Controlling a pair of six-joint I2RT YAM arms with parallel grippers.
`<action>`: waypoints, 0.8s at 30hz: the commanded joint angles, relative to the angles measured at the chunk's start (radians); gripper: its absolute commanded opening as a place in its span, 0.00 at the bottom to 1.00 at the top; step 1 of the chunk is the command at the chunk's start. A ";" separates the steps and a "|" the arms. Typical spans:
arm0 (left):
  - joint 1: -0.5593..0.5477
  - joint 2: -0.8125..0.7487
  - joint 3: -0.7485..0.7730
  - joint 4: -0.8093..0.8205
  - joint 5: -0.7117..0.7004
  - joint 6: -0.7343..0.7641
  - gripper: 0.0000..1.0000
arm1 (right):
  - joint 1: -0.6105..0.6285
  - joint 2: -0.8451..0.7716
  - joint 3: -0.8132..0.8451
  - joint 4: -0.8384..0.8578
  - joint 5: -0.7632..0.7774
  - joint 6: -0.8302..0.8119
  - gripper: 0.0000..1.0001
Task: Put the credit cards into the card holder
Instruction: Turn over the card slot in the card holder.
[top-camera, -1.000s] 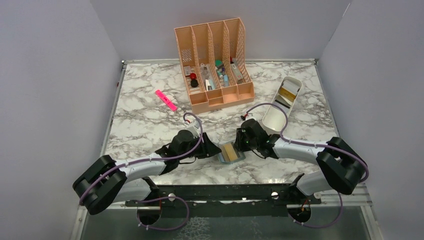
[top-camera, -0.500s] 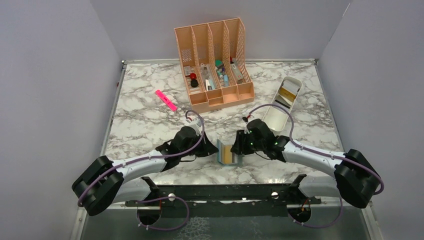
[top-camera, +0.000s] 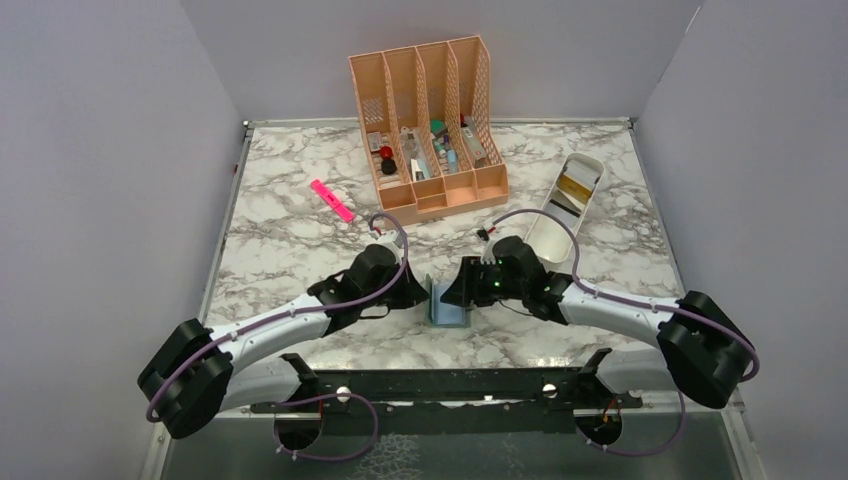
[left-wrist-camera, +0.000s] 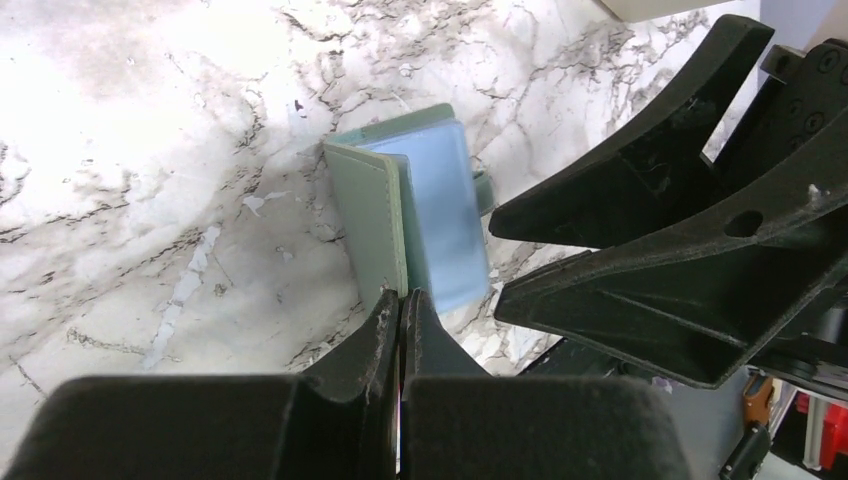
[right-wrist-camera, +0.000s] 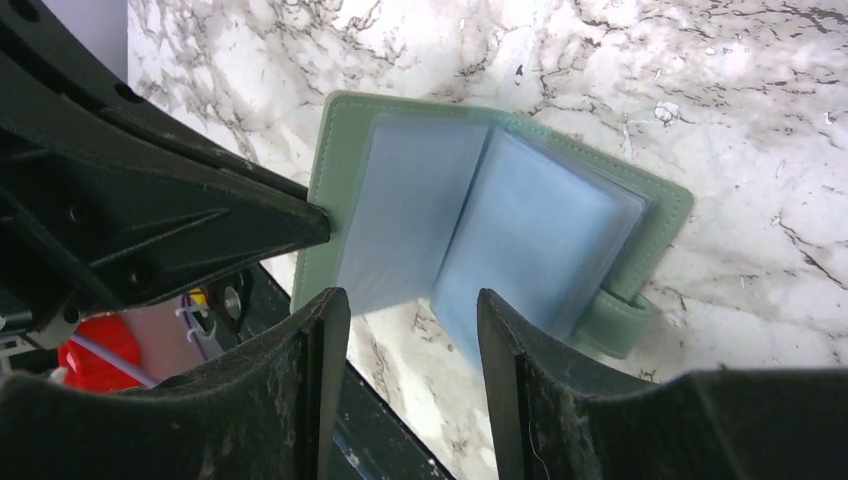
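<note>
Grey-green leather with blue-grey pockets, the card holder (right-wrist-camera: 345, 130) sits in the front-centre of the table, between the two arms. It is part open, one cover raised towards the left arm.

The left gripper (left-wrist-camera: 401, 305) has its fingers pressed flat together. Their tips meet the outer edge of that raised cover at the holder's 9 o'clock side. Whether a thin leaf is nipped between them cannot be told.

The right gripper (right-wrist-camera: 412, 297) comes in from 3 o'clock with its fingers moderately apart and holding nothing. The fanned pockets lie just beyond the gap, and the snap tab is off by the finger at 5 o'clock in the right wrist view.

The credit cards (top-camera: 574, 186), one gold and one dark, lie in the white tray (top-camera: 546, 243) at 2 o'clock, well apart from the holder and behind the right arm's wrist. A peach desk organizer (top-camera: 430, 110) full of small items stands at 12 o'clock. A pink highlighter (top-camera: 332, 200) lies at 10 o'clock on bare marble. The two gripper tips almost face each other across the holder, crowding it from both sides.
</note>
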 joint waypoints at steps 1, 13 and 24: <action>-0.007 0.021 0.016 -0.022 -0.025 -0.004 0.00 | 0.007 0.052 -0.025 0.103 -0.030 0.034 0.53; -0.006 0.029 0.008 -0.048 -0.036 -0.032 0.35 | 0.007 0.100 -0.033 0.200 -0.089 0.053 0.51; -0.006 0.023 -0.001 0.006 0.007 -0.062 0.55 | 0.006 0.018 -0.001 -0.058 0.130 -0.036 0.52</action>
